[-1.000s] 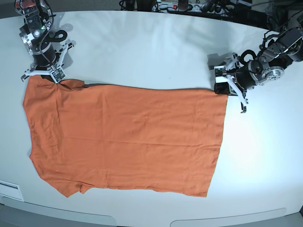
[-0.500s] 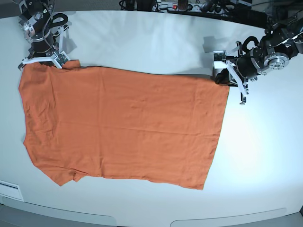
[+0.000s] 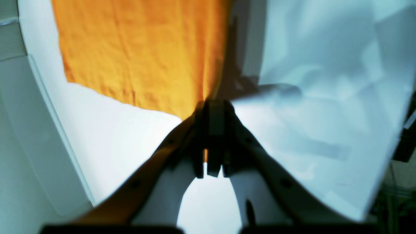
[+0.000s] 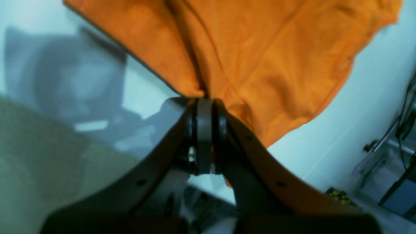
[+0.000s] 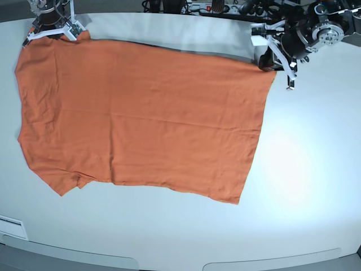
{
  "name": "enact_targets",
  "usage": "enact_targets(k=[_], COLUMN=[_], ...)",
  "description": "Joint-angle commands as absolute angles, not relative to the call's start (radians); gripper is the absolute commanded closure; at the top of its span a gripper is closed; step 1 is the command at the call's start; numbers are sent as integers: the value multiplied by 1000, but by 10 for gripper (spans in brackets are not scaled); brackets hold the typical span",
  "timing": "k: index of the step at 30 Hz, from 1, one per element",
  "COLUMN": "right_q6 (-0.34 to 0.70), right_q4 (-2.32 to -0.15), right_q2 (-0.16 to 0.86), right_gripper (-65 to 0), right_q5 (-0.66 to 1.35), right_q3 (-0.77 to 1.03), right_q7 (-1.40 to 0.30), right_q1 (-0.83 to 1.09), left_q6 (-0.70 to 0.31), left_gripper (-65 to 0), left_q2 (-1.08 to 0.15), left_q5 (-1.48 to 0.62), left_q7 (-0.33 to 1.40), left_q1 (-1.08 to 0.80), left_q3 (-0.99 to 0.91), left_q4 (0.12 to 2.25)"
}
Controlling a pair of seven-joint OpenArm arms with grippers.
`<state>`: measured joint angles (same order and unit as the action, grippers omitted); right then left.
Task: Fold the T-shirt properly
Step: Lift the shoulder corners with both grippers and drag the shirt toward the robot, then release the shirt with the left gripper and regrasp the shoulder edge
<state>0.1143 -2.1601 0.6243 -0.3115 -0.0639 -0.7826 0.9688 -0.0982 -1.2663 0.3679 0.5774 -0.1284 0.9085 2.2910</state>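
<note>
The orange T-shirt (image 5: 141,113) lies spread wide across the white table (image 5: 304,169), its far edge raised off the surface. My left gripper (image 5: 269,59) is shut on the far right corner of the T-shirt. In the left wrist view the T-shirt (image 3: 136,48) runs into the closed left gripper (image 3: 213,104). At the far left of the base view, my right gripper (image 5: 56,31) is shut on the other far corner. In the right wrist view the bunched T-shirt (image 4: 260,48) is pinched by the right gripper (image 4: 204,100).
Cables and a power strip (image 5: 208,7) run along the table's far edge, just behind both grippers. A small white label (image 5: 11,226) sits at the front left near the table's curved front edge.
Both grippers have moved toward the table's far edge, still shut on the shirt's corners. The whole shirt has been dragged away from the front edge with them.
</note>
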Motion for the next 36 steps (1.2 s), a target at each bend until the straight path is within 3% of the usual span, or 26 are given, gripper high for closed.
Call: enact_targets(k=[1,8,12,18,26,36], right_q6=[99,17,20,80,252,311], right_q4=[-2179,-2290,-2344,-2348,-2326,-2073], right_q2=[635,635,635,636,638,638], right_gripper=[0,0,0,0,0,0], right_q5=[-329,-495,-503,-419,-114,-51], right_q3=[-58,-57,-46,67,158,158], right_q7=[-794,-798,-772,-715,-625,-553], right_q1=[998,1123,1112,1031,849,657], left_q6=[-83,-64,2,52,48,27], left_gripper=[0,0,0,0,0,0], left_q2=[-1289,-1288,-1288,-1269,-1152,-1041], left_q5=[389,492,582,658,480,427], left_q7=[579,598,614,583,500,455], left_q1=[-147,-306,-323,-297,-108,44], left_q3=[902,902,902,879,835,836], left_q4=[2318,2337,2337,2337,2301,2107])
